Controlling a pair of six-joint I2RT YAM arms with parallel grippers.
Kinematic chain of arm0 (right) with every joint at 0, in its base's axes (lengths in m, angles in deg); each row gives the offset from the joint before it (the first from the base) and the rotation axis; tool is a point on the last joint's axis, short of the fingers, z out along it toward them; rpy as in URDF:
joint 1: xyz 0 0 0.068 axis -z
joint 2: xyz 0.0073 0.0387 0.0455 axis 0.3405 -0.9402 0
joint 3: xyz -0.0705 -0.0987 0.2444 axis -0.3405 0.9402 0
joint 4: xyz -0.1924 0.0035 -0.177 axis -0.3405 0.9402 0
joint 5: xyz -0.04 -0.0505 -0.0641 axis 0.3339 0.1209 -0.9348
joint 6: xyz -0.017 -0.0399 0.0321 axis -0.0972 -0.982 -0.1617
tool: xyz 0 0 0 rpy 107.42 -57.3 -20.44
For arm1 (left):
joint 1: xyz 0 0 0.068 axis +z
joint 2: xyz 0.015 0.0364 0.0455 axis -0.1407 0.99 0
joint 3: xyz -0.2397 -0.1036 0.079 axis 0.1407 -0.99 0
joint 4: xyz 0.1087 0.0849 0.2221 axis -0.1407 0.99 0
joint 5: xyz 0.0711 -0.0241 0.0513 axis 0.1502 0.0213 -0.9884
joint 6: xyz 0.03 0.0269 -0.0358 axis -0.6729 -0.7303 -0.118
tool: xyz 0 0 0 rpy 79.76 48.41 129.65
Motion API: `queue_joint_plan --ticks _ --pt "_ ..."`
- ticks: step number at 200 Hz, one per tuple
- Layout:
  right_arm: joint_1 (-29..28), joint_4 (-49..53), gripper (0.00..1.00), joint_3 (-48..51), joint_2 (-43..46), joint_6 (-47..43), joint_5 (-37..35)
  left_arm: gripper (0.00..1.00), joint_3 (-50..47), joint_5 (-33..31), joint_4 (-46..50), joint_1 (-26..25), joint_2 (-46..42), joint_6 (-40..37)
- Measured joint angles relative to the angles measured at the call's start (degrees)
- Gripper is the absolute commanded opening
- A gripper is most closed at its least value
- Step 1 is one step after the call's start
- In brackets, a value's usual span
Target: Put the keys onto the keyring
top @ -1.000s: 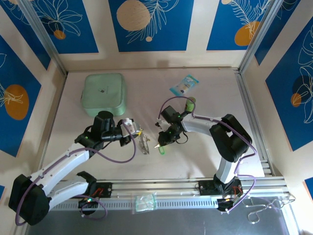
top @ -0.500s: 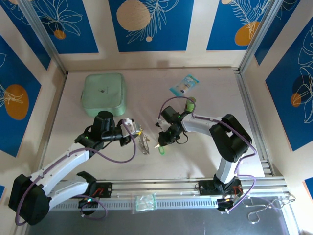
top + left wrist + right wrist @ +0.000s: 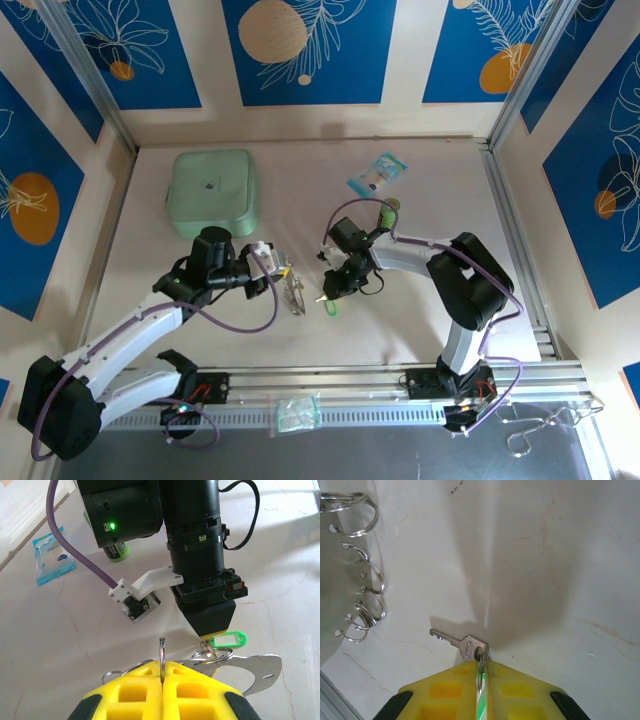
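My left gripper (image 3: pixel 162 666) is shut on an upright split ring (image 3: pixel 162 650) of the keyring (image 3: pixel 257 667), a silvery plate strung with several rings. In the top view the keyring (image 3: pixel 293 293) lies just right of the left gripper (image 3: pixel 275 266). My right gripper (image 3: pixel 481 666) is closing on the small ring and green tag of a silver key (image 3: pixel 465 644), which lies on the table at the fingertips. The keyring's rings (image 3: pixel 370 587) sit to that key's left. In the left wrist view the right gripper (image 3: pixel 212 634) points down beside the green tag (image 3: pixel 229 640).
A mint green case (image 3: pixel 212 186) sits at the back left. A blue packet (image 3: pixel 377 174) and an upright green cylinder (image 3: pixel 388 212) stand behind the right arm. A clear plastic bag (image 3: pixel 297 412) lies on the front rail.
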Motion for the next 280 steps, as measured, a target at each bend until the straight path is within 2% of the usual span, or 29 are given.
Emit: queue_joint_plan --ticks 32,89,155,190,225,280 --pt "0.0 0.1 0.0 0.0 0.0 0.0 0.3 0.0 0.0 0.2 0.0 0.0 0.0 0.0" --pt "-0.2 0.5 0.0 0.0 1.6 -0.7 -0.5 0.0 0.0 0.2 0.0 0.0 0.0 0.3" --pt "-2.7 -4.9 0.0 4.7 19.6 -8.2 -7.4 0.0 0.0 0.9 0.0 0.0 0.0 4.6" --pt "-3.1 -9.2 0.0 5.2 25.9 -13.3 -8.4 0.0 0.0 0.9 0.0 0.0 0.0 7.5" --pt "-3.5 -12.9 0.0 5.2 29.0 -18.8 -6.0 0.0 0.0 0.9 0.0 0.0 0.0 9.1" --pt "-5.7 -15.3 0.0 4.5 29.3 -23.4 1.2 0.0 0.0 0.9 0.0 0.0 0.0 10.1"
